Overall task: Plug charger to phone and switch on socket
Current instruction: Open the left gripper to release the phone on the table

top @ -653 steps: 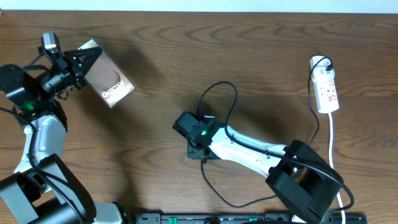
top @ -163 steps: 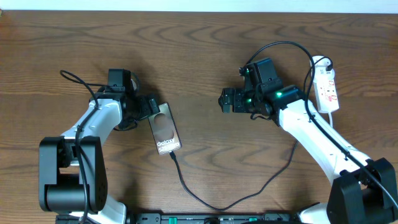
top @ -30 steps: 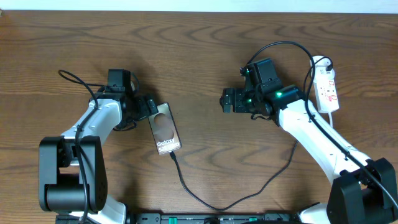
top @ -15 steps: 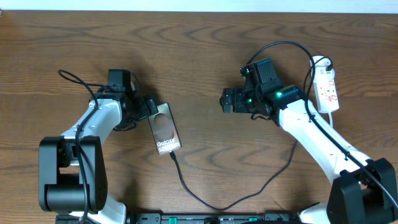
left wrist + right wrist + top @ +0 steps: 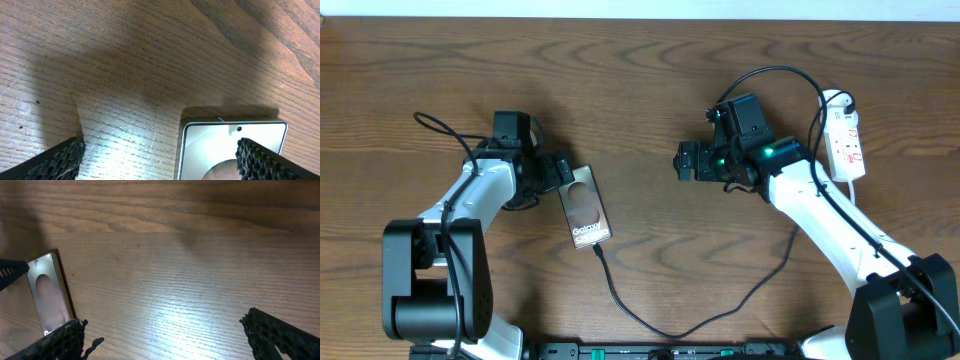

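Right now we see the phone (image 5: 585, 208) lying flat on the wooden counter (image 5: 640, 60), left of its middle, silvery face up with the brownish oval and white lettering showing. The charger (image 5: 620, 305) meets the phone's end nearest the front edge; from there the thin black cable runs toward the front edge, curves right and climbs back up under the right arm. The left gripper (image 5: 558, 172) sits at the phone's far end, on the side toward the left edge. In its wrist view the fingers (image 5: 60, 157) stand spread wide, and only part of the phone's top edge lies between them (one pad overlaps its face, though we cannot tell if it touches). The right gripper (image 5: 682, 162) hangs over bare wood right of the middle, its fingers (image 5: 285, 335) far apart and holding nothing. The socket (image 5: 844, 135) lies near the right edge, toward the far right corner, well apart from both grippers.
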You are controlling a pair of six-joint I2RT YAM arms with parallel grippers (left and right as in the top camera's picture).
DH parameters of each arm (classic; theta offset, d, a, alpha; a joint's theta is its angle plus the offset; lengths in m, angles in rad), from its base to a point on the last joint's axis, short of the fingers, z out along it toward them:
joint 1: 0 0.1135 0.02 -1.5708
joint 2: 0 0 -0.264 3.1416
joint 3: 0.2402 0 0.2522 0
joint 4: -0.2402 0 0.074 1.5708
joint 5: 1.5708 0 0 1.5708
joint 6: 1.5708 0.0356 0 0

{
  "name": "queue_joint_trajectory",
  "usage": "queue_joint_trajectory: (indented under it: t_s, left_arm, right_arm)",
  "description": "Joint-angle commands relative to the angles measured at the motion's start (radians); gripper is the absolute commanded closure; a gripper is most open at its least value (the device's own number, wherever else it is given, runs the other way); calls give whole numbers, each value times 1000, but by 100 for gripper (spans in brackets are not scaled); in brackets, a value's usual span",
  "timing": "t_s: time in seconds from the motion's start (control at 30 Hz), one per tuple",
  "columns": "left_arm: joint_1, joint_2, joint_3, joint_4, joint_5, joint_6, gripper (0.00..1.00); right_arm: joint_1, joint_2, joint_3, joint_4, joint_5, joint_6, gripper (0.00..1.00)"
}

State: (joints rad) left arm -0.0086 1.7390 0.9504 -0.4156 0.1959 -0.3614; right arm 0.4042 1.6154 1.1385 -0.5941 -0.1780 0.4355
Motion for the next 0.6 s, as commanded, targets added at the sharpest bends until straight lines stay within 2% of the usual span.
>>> queue_joint_trajectory:
  t_s: [0.0, 0.23, 0.33, 0.57]
  left_arm:
    - [7, 23, -27, -14, -14, 10, 2]
    - [7, 23, -27, -12, -19, 10, 2]
    - [7, 23, -27, 36, -62, 9, 2]
    - [7, 12, -21, 3, -63, 16, 2]
  right_arm:
    - [3, -9, 5, -1, 15, -14, 1]
    - [3, -9, 5, -1, 15, -14, 1]
    - [2, -9, 5, -1, 15, -14, 1]
    - [3, -9, 5, 0, 15, -14, 1]
